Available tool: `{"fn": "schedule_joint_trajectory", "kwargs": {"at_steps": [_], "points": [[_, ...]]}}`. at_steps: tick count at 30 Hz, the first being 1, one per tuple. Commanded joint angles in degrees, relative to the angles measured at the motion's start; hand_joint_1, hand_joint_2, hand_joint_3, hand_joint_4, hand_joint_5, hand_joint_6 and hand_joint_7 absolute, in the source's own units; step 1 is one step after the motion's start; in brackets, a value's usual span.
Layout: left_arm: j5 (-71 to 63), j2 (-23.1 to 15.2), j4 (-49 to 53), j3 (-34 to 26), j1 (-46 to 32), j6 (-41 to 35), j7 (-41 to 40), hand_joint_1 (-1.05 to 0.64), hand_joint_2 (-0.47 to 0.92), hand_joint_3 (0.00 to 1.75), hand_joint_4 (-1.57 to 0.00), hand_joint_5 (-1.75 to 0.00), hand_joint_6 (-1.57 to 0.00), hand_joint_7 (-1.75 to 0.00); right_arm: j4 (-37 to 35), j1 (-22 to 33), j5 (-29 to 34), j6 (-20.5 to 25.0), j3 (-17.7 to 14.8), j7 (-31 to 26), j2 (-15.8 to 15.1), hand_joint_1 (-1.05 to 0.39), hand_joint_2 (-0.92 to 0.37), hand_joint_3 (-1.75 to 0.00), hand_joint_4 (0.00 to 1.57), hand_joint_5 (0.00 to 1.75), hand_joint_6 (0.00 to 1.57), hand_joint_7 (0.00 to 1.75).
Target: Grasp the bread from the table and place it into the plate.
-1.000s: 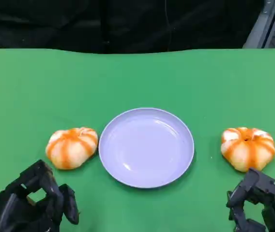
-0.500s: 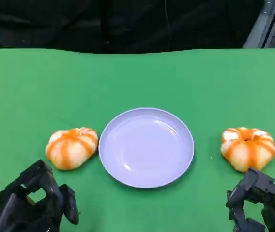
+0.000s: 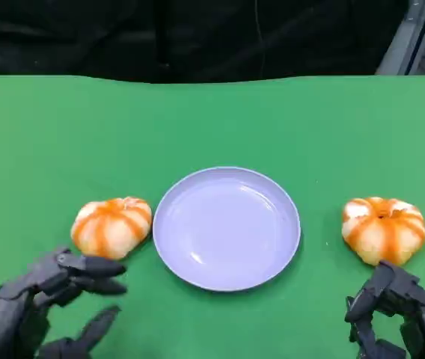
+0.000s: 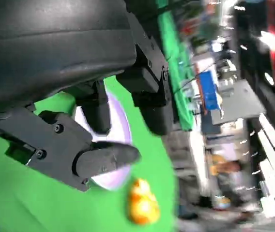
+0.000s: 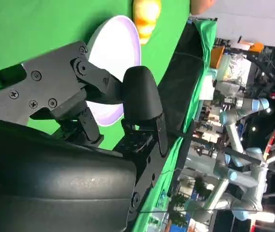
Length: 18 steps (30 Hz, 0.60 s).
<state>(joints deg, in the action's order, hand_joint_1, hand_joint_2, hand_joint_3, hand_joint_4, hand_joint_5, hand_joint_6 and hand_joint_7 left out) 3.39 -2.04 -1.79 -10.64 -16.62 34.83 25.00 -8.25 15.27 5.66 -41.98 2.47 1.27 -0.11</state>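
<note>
The left hand (image 3: 44,310) lay at the near left of the green table (image 3: 212,120), fingers spread apart and holding nothing. The left bread (image 3: 111,227) sat just beyond it and slightly toward the middle, near the fingertips but apart from them. This roll looked rounded, with no clear long axis, and lay just beside the left rim of the plate (image 3: 272,262), which held nothing. The right bread (image 3: 383,229) lay well apart from the plate's right rim. The right hand (image 3: 396,318) rested just nearer than that roll, fingers curled in around nothing. Each hand was closest to its own roll; the opened left one seemed readier to reach.
</note>
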Motion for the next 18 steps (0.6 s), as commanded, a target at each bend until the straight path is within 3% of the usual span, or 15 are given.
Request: {"fn": "schedule_joint_trajectory", "kwargs": {"at_steps": [1,7,11,18], "points": [[-10.9,-3.5,2.8,-1.6,2.4,10.6,-7.2,-0.64,0.92,0.13,-0.27,-0.60,-0.62,-0.11,0.9,0.2,-1.0,0.5,-1.0,-0.1,-1.0,-0.13,-0.67,-0.92,0.82,1.75,0.69,1.61],[-15.9,-5.7,4.2,-0.8,3.5,13.1,-13.3,-0.71,0.92,0.10,-0.29,-0.49,-0.61,-0.06,0.6,-0.2,-1.1,0.4,-1.2,-0.1,-1.1,-0.14,-0.67,-0.92,0.82,1.75,0.69,1.61],[-28.0,-10.3,-0.6,-2.7,6.5,8.3,-17.1,-0.87,0.92,0.09,-0.26,-0.28,-0.49,-0.01,1.0,-0.3,-1.6,1.4,-0.9,0.3,-0.9,-0.14,-0.68,-0.92,0.82,1.75,0.69,1.61],[-39.3,-15.5,0.7,0.8,13.4,5.2,-24.2,-0.93,0.90,0.03,-0.30,-0.21,-0.49,0.00,0.6,-0.7,-1.3,0.9,-0.9,0.4,-1.1,-0.13,-0.68,-0.92,0.81,1.75,0.68,1.61]]}}
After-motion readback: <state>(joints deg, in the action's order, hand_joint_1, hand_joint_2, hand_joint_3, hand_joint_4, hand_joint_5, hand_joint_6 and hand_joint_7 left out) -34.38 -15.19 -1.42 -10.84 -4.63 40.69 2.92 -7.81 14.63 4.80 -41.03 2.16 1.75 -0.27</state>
